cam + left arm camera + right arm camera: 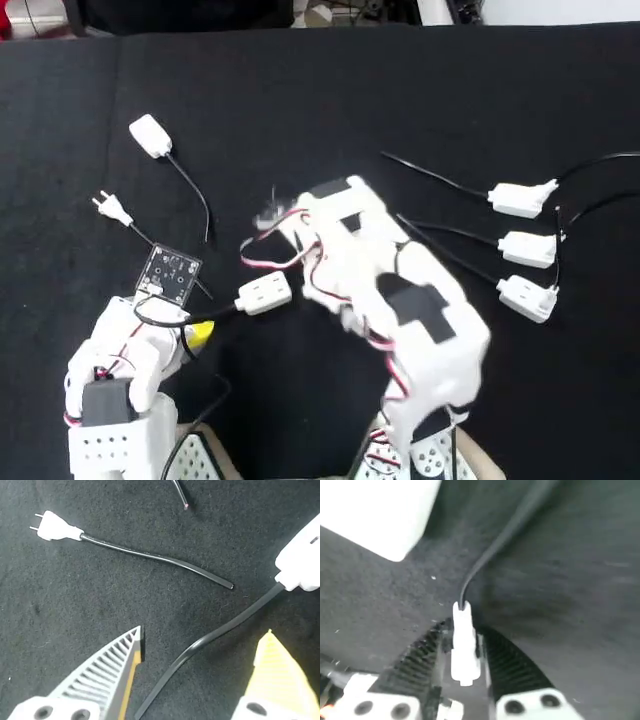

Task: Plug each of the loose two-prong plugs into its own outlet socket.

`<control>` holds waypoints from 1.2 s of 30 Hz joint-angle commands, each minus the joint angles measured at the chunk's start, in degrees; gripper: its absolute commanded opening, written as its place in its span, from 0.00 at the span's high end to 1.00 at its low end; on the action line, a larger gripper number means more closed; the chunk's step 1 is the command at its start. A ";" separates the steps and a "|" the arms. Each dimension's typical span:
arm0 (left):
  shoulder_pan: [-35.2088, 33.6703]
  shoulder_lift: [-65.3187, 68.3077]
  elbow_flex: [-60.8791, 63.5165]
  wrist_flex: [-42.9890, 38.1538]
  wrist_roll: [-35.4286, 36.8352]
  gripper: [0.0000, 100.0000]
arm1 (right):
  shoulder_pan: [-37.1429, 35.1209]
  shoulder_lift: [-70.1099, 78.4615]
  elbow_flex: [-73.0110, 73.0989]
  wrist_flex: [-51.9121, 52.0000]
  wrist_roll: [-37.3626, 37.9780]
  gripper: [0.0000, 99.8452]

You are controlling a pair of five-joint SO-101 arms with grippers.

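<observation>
Worktop (420,90) cloth is black in the high view. The left arm (120,370) sits at the lower left and the right arm (400,300) at centre, stretched toward the upper left. Between them lies a white socket (265,293) on a black cable, just beside the left arm's yellow fingertip. A loose plug (113,208) lies at centre left with its prongs pointing left. A far socket (150,135) lies above it, apart. Three joined pairs (527,247) of white plug and socket sit stacked near the right edge.

In the left wrist view the left tool (205,632) is released and spread wide, grasping nothing, with a white ribbed finger (107,667) at lower left and a yellow one at lower right. The socket's cable (200,642) passes between them up to the socket at the right edge. The loose plug lies flat at the upper left, well apart from the tool.

In the right wrist view the right tool (465,630) is clenched on a held plug (465,647). The plug is white and pinched between two black ribbed fingers (512,667), and its black cord runs off toward the upper right. A blurred white block (375,510) sits at the upper left; I cannot tell what it is.
</observation>
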 commanded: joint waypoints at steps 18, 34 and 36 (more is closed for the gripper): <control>-4.18 -0.26 -0.22 0.44 0.00 0.65 | -5.80 -55.34 40.04 -46.59 -33.58 0.99; -4.44 -0.26 -0.13 0.44 -0.18 0.65 | -12.75 -57.19 67.12 -84.92 -47.74 0.99; -4.44 -0.26 -0.13 0.44 -0.18 0.65 | -13.45 -57.19 69.32 -89.67 -47.65 0.99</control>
